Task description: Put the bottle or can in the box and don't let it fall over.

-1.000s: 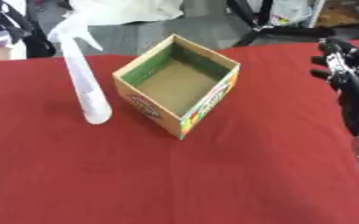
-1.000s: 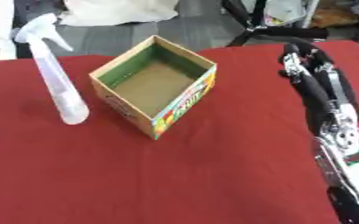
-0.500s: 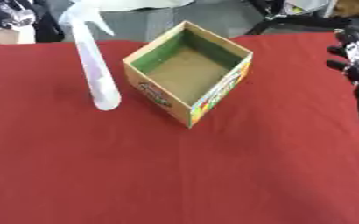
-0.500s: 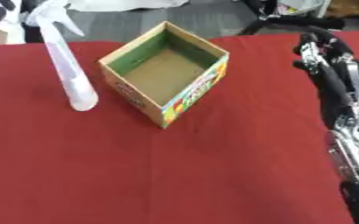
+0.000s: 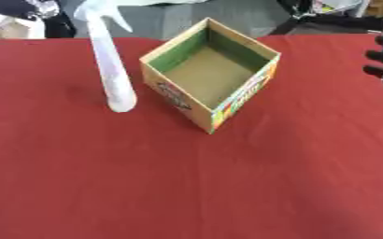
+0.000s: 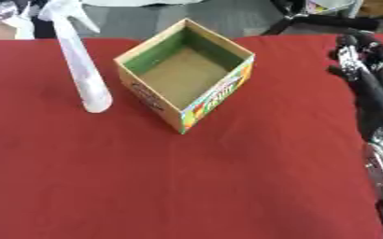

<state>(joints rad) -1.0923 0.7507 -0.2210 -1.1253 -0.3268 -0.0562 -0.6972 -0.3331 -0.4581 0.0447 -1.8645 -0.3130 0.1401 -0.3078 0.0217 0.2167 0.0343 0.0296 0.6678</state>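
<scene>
We note a cardboard box (image 5: 211, 74), open-topped, green inside, with colourful printing on its outer walls that we cannot read. The white spray bottle (image 5: 109, 65), tall and tapered, stands upright on the red cloth worktop (image 5: 187, 186), just left of the box, not touching. Our right hand (image 6: 360, 53) hovers near the right edge holding nothing; we cannot tell how far its fingers are spread. Wide bare cloth lies in front.

A: Count, pls. Bottles?
B: One spray bottle (image 5: 111, 70), white, upright.
A: Boxes?
B: One box (image 5: 210, 73), open top, nothing inside.
A: Hands in view?
B: Two, the right hand (image 6: 360, 52) and the left hand. One red cloth (image 5: 187, 186) under it all.
</scene>
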